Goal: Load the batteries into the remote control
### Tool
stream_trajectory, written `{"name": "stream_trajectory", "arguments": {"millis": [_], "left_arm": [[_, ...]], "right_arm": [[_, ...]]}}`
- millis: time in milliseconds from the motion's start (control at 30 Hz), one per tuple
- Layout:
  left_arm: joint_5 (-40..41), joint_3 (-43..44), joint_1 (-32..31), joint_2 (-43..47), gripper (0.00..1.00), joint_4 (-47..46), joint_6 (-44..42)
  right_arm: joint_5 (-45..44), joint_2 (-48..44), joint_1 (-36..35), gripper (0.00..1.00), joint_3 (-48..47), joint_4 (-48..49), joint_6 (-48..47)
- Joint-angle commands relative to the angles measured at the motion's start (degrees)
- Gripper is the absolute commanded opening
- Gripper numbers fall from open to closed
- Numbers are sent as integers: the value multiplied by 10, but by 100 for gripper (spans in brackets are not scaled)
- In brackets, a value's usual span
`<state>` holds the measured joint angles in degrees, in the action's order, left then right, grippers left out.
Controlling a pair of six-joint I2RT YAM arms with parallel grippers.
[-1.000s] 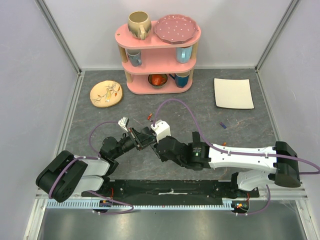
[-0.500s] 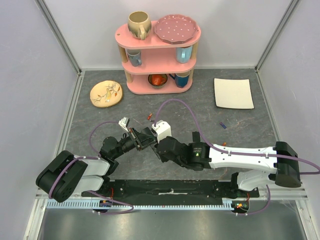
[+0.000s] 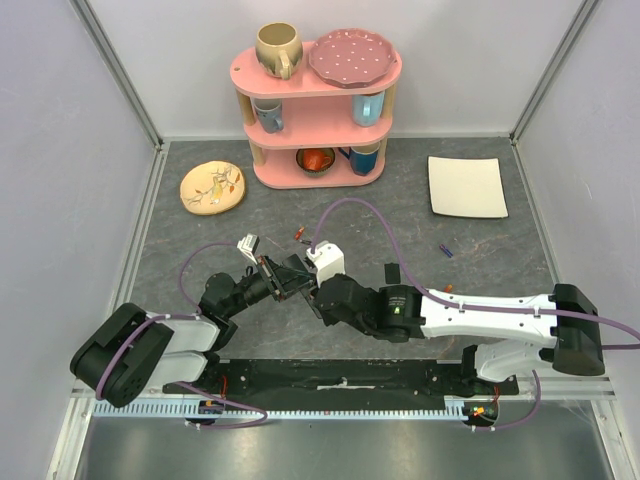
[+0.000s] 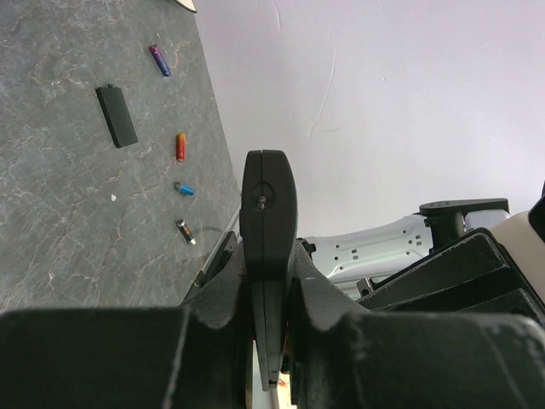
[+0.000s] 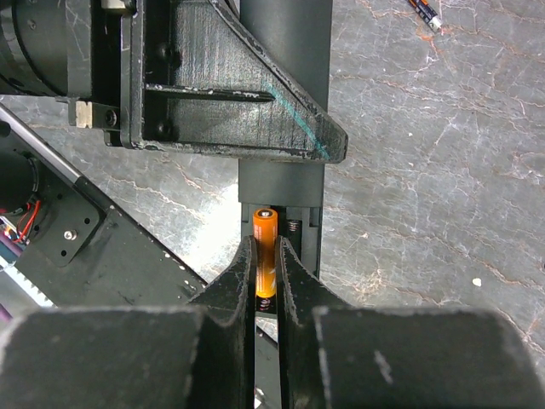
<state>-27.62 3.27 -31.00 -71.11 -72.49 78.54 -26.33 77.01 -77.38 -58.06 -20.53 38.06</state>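
Grey marbled worktop [image 3: 480, 260], pink shelf [image 3: 318, 100] at the back. At centre of the top view the left claw [image 4: 268, 285] is clamped on the remote [image 4: 267, 213], holding it edge-up. Meeting it, the right claw [image 5: 265, 268] is pinched on an orange battery [image 5: 265, 247], whose top end sits at the slot [image 5: 294, 228], by the spring.

Change over the last second is small. The right arm has crept slightly to the right, and a black cover [image 3: 392, 272] still shows on the worktop beside its forearm. Both grips are unchanged.

Reading: seating is under way, but I cannot tell if the battery is home yet. Spare batteries [image 4: 180, 146] lie loose at upper left of the left wrist view.
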Motion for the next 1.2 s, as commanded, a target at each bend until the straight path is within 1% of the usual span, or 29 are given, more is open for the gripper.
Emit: {"name": "stream_trajectory", "arguments": {"millis": [0,367,633,1067,1167], "left_arm": [[10,27,1,18,2,-131,-8],[8,33,1,23,2,-123,-12],[3,36,1,31,2,-120,-11],[4,31,0,67,2,-87,-21],[4,31,1,70,2,-82,-22]], "right_arm": [[21,-8,-9,0,15,-28,19],[44,2,-11,0,16,-29,23],[51,18,-11,7,6,-34,25],[51,8,-11,9,22,-45,38],[50,6,-11,12,24,-48,39]]}}
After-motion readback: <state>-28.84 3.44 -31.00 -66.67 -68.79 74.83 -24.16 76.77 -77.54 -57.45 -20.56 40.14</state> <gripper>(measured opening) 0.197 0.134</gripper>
